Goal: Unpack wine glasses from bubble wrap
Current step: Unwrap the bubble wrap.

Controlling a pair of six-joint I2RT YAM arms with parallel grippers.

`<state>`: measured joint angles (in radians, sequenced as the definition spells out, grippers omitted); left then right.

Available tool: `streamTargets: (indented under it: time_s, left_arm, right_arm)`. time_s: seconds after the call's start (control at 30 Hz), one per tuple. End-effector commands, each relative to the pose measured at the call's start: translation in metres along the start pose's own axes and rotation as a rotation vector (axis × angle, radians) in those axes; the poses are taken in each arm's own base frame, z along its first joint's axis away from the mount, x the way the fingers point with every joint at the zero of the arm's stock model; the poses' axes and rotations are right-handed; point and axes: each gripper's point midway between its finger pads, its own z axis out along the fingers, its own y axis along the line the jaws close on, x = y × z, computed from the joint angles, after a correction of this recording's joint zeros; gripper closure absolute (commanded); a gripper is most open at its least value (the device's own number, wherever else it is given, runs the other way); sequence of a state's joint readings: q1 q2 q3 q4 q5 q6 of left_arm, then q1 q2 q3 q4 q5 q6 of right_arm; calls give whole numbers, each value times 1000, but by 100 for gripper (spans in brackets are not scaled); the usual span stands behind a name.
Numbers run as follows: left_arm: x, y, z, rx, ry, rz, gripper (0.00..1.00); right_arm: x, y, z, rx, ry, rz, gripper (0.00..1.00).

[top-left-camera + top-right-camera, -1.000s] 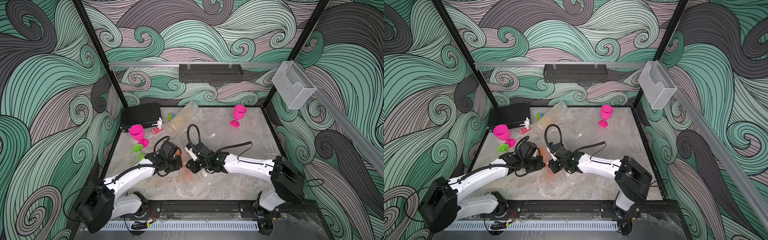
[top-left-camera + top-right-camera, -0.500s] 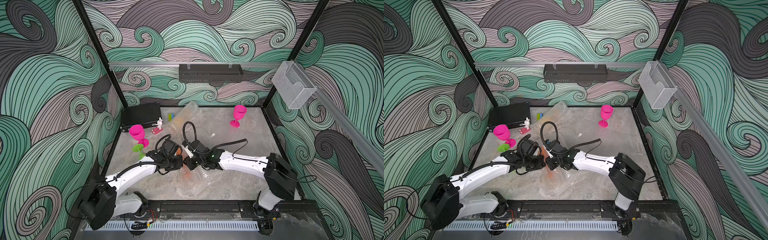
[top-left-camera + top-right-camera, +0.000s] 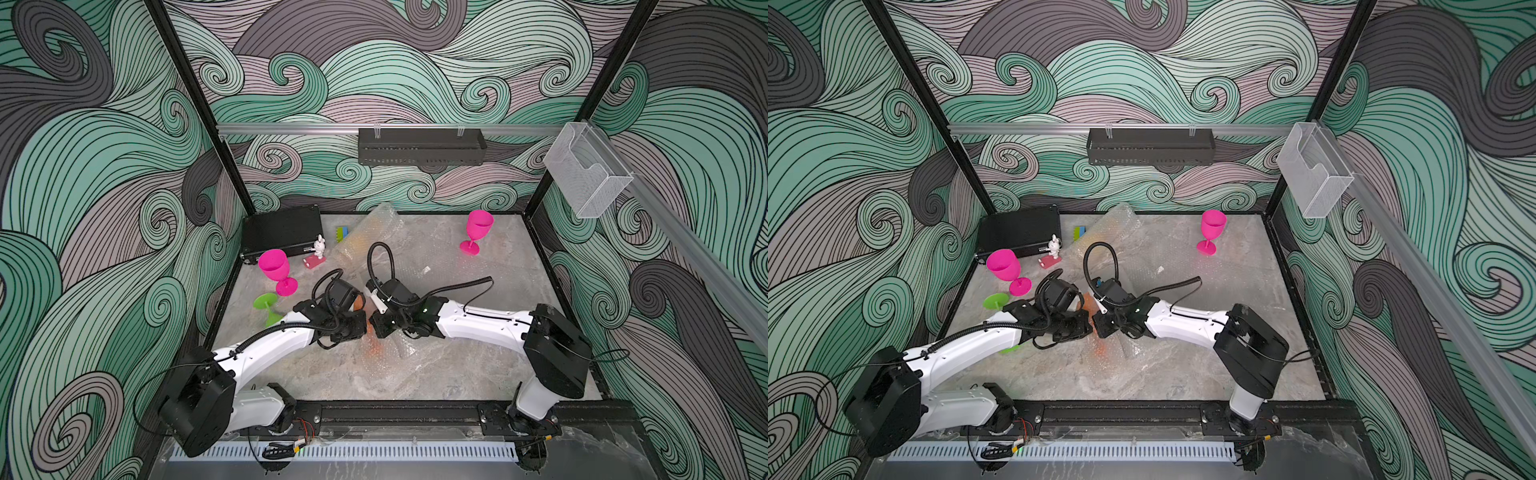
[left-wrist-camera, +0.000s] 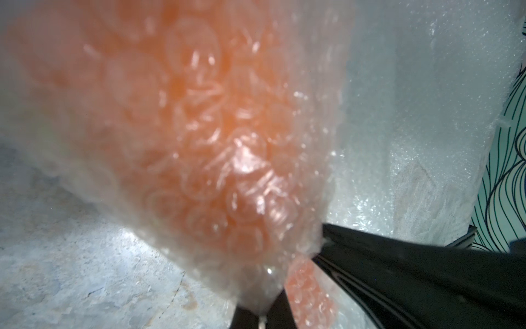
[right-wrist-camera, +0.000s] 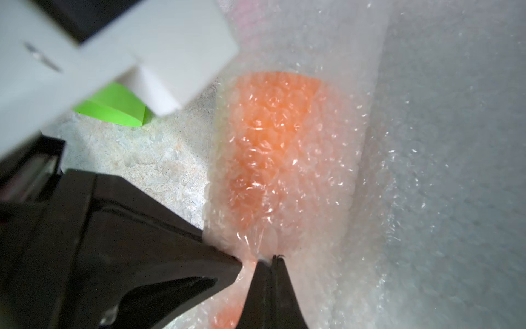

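An orange wine glass (image 4: 199, 128) (image 5: 273, 148) lies mid-table inside a sleeve of bubble wrap (image 3: 401, 353) (image 5: 427, 171); in both top views only an orange patch (image 3: 375, 348) (image 3: 1100, 350) shows through. My left gripper (image 4: 263, 313) (image 3: 360, 328) is shut, pinching the sleeve's end. My right gripper (image 5: 269, 260) (image 3: 375, 328) faces it tip to tip, shut on the wrap beside it. A lime green wine glass (image 3: 266, 302) (image 5: 113, 109) lies on its side under my left arm. Two magenta wine glasses (image 3: 274, 266) (image 3: 478, 226) stand upright.
More bubble wrap (image 3: 368, 235) is piled at the back. A black case (image 3: 282, 228), a white rabbit figurine (image 3: 318, 248) and a green-and-blue block (image 3: 341, 234) sit at the back left. A black rack (image 3: 419, 145) and a clear holder (image 3: 586, 174) hang on the walls.
My right gripper has closed onto the wrap after moving in towards the left gripper. The left gripper has stayed shut on the sleeve.
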<state>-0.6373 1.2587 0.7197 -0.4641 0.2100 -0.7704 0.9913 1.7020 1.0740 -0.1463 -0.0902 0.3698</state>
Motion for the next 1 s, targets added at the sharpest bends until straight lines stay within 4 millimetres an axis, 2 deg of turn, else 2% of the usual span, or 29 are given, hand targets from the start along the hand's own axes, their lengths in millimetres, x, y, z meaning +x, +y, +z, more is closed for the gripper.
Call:
streamTargets:
  time_s: [0.0,0.3,0.4,0.53,0.67,0.9,0.97]
  left_arm:
    - [1,-2,0,-11,18,16,100]
    - [9,14,7,-73,44,9,100]
    - [9,15,6,-82,44,13,100]
    - [7,10,2,-51,28,32,92]
    - [7,11,-1,-61,21,44,90]
    - [12,18,4,-72,40,31,84]
    - [11,19,3,-83,33,19,78]
  right_arm:
    - [-9,-4,-2,-33,-31,69,100]
    - [-15,-7,-7,-97,-56,165,100]
    - [-13,-6,-2,-116,-47,189,100]
    - [-8,-5,9,-138,-23,224,100]
    - [-4,-8,18,-136,-22,263,100]
    - [-5,-12,18,-115,-38,288,100]
    - [-3,-13,18,-115,-39,290,100]
